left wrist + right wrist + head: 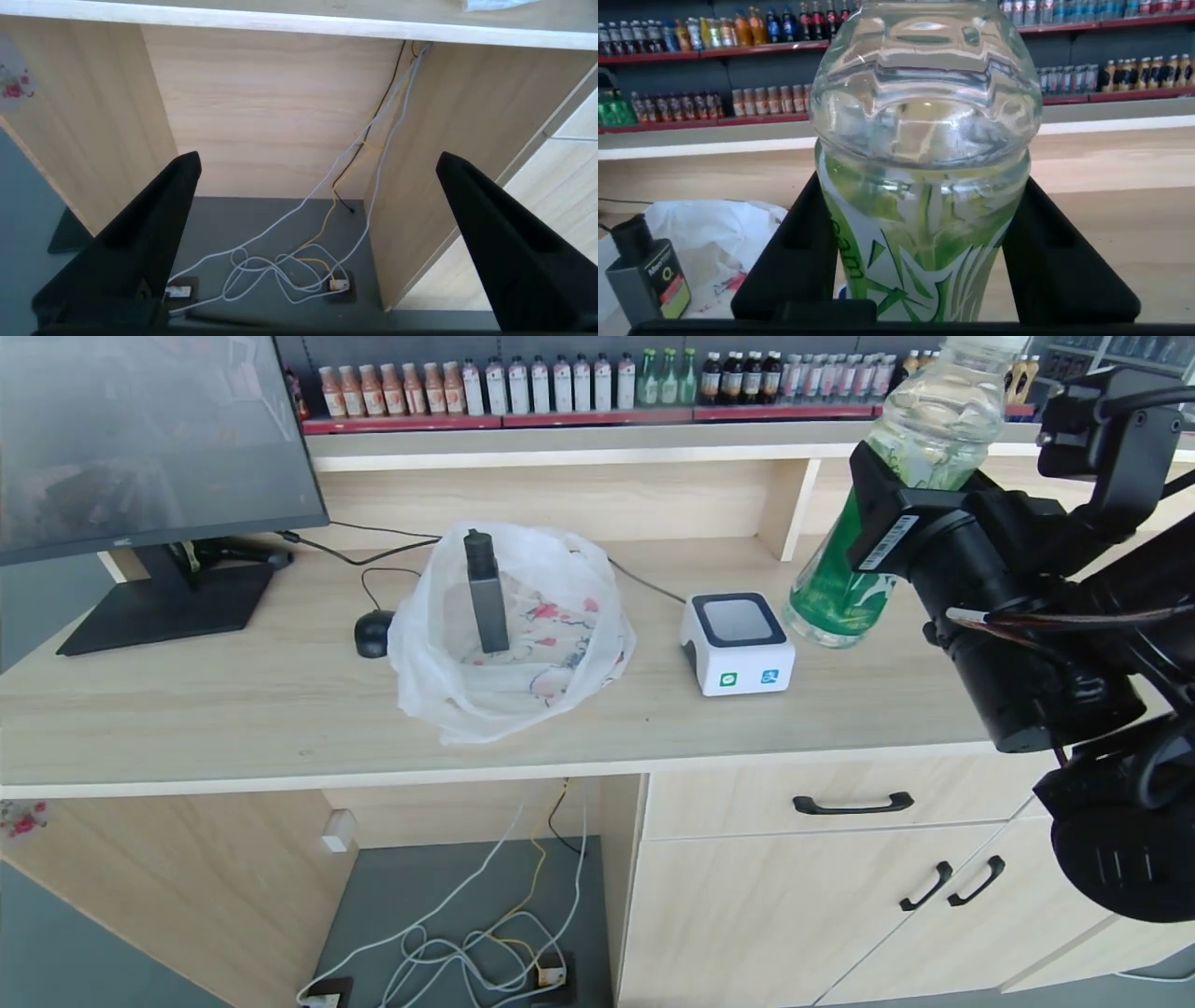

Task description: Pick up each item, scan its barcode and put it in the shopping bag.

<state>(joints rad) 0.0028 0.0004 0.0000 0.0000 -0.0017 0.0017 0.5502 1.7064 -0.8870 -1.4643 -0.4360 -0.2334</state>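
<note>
Bottle (864, 532), clear, green label with white pattern, print too partial to read – clamped in the right tool (882, 499), tilted over the right part of the worktop (187, 709), just beside the white scanner box (738, 644). Shopping bag (523, 653), white plastic, open at mid-worktop; dark flask (486, 593) upright inside, its yellow-green label (673, 289) facing the right wrist view. Mouse (373, 633) beside the bag; monitor (140, 429) at the left rear corner. Drink shelves (597, 383) behind. Left tool (318, 243) – fingers apart, holding nothing, low before the worktop's open underside, where cables (299, 271) lie on the floor.
</note>
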